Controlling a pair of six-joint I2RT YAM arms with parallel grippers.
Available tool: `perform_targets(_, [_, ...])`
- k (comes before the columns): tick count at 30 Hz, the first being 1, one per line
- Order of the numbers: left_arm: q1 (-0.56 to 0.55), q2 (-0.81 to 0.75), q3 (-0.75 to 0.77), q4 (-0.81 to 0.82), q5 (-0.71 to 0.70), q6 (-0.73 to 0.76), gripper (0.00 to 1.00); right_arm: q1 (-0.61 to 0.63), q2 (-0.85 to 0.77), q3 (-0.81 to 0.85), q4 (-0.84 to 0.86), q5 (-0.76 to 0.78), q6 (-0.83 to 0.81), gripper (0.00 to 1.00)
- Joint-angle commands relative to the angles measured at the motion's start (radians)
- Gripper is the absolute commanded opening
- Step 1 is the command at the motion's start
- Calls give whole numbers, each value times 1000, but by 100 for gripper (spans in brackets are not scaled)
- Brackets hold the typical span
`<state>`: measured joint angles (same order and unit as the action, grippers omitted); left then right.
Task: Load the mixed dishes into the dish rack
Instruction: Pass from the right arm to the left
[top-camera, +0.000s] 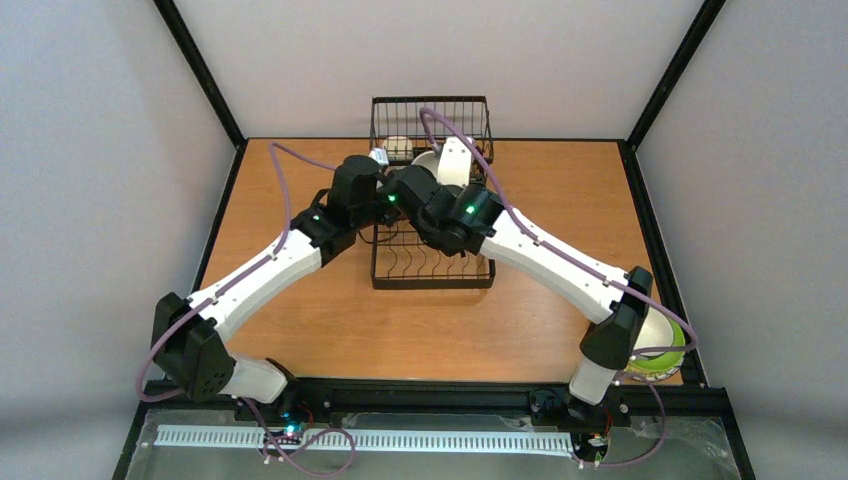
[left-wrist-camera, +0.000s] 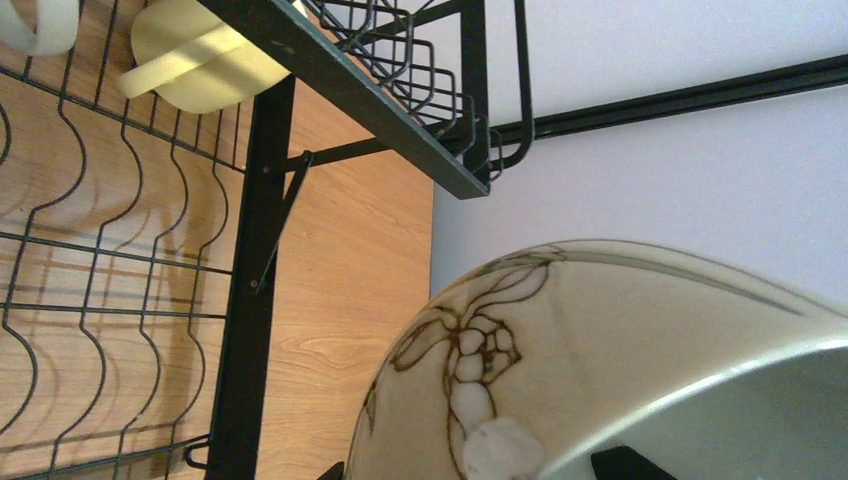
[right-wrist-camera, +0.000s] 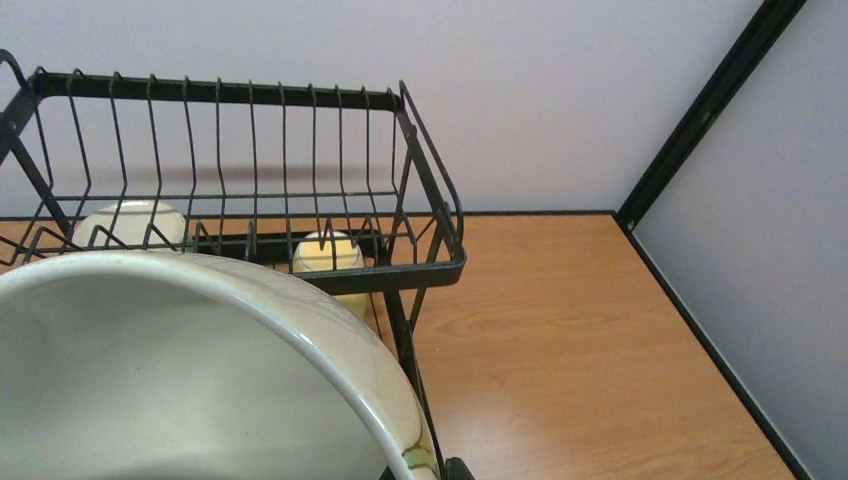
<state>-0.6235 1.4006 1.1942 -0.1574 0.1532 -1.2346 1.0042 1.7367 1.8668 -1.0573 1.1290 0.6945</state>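
The white bowl with a brown-outlined motif (left-wrist-camera: 600, 340) hangs between both arms over the black wire dish rack (top-camera: 432, 272). My right gripper (right-wrist-camera: 450, 470) is shut on the bowl's rim (right-wrist-camera: 300, 320), one fingertip on each side of it. In the left wrist view my left gripper (left-wrist-camera: 475, 470) stands open, its fingertips wide apart on either side of the bowl's wall. On the rack's lower tier (right-wrist-camera: 250, 95) sit a white mug (right-wrist-camera: 130, 222) and a smaller cream-yellow mug (right-wrist-camera: 325, 252). The curved plate slots (left-wrist-camera: 90, 260) hold nothing in the left wrist view.
A lime-green plate (top-camera: 672, 360) with a white dish (top-camera: 657, 330) on it lies at the table's near right corner, behind my right arm's base. Both arms cross over the rack's middle. Black frame posts (top-camera: 200, 70) and grey walls close in the wooden table (top-camera: 330, 320).
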Motion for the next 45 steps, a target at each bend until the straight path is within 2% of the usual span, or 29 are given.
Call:
perform_targets(1, [5, -71, 79, 36, 33, 17, 79, -3, -52, -53, 130, 83, -190, 2])
perform_targets(9, [6, -139, 40, -37, 41, 51, 87, -8, -97, -86, 170, 127, -228, 2])
perform_targets(22, [6, -214, 62, -144, 61, 53, 88, -13, -153, -149, 196, 169, -238, 2])
perform_targets(27, [7, -167, 107, -132, 92, 11, 89, -13, -183, -177, 207, 168, -241, 2])
perform_targets(33, [8, -81, 178, -91, 128, -52, 97, -6, -202, -196, 204, 185, -251, 2])
perform_targets(45, [12, 67, 280, -25, 208, -172, 100, -3, -256, -260, 202, 213, -254, 2])
